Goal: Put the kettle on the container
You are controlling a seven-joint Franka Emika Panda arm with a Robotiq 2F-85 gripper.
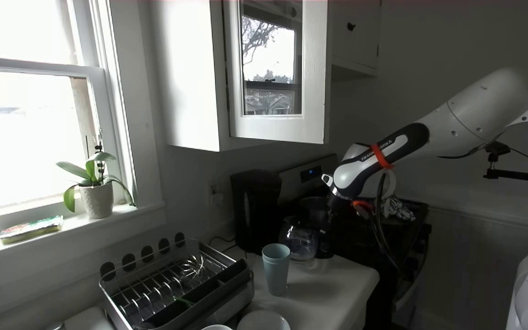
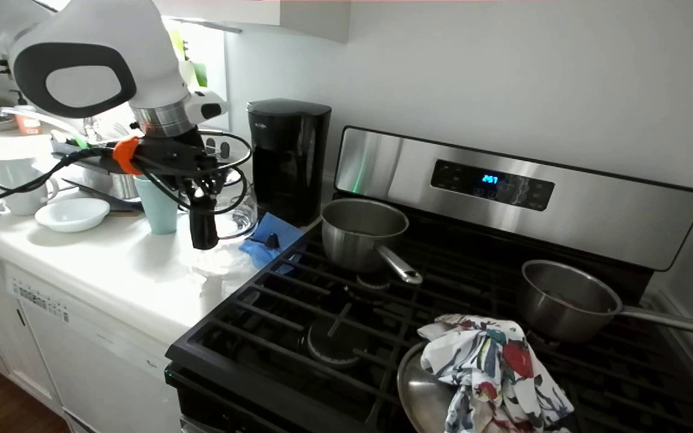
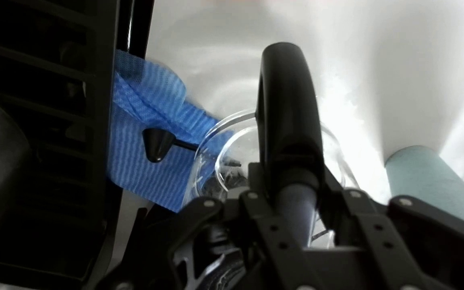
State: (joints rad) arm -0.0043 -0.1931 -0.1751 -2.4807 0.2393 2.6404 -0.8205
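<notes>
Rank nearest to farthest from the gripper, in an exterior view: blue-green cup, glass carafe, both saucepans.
1. Glass carafe: held by the gripper.
2. Blue-green cup: on the counter, leftward.
3. Left saucepan: stove, counter side.
4. Right saucepan: stove's far side.

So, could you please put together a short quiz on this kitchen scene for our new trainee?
1. True or false: the pale blue-green cup stands upright on the counter.
2. Fill the gap: the cloth lying at the stove's edge in the wrist view is ___ in colour.
3. In the wrist view, the tool grips: A. the cup's rim; B. the black handle of the glass pot; C. the cloth.

Key: 1. True. 2. Blue. 3. B.
</notes>
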